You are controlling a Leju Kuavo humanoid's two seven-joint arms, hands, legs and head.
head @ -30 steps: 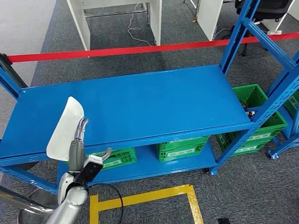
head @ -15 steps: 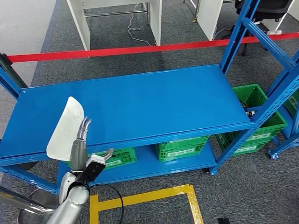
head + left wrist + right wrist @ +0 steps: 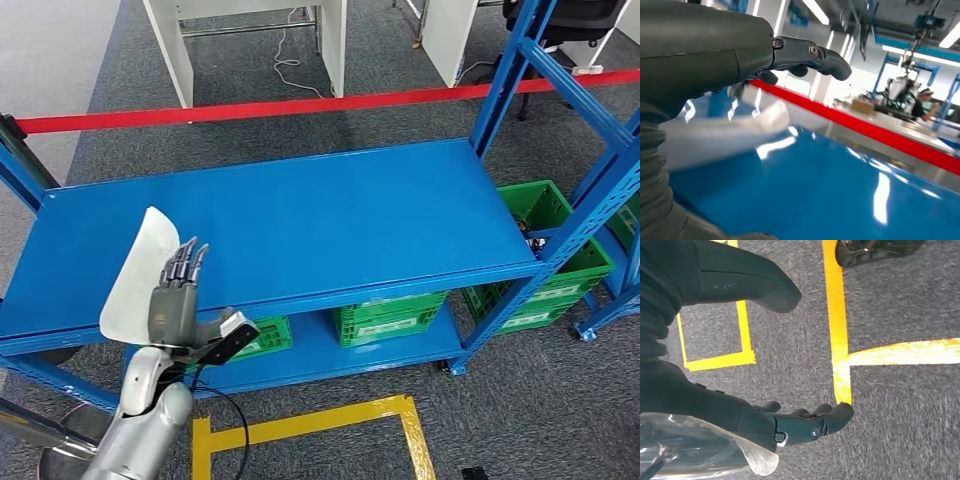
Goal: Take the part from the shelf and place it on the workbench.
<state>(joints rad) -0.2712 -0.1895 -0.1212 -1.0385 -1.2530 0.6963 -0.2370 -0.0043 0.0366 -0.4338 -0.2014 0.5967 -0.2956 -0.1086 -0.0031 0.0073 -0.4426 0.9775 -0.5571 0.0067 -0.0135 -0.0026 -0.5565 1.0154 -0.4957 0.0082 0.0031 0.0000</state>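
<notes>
Risk, as I judge it: the pale, flat curved plastic part [image 3: 140, 276] lies at the front-left edge of the blue metal shelf [image 3: 317, 220], overhanging; a clumsy nudge could tip it off; left robot hand [image 3: 175, 296] just beside its right edge, released, fingers spread, grasping nothing; contact w/ part can't be told.

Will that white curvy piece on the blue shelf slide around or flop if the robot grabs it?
The white part looks like a thin curved shell that keeps its shape, so it is probably stiff and light. It rests on the glossy blue shelf, whose surface mirrors the lights, so a push might make it slide. Its curved underside could let it rock as the left hand closes.
</notes>
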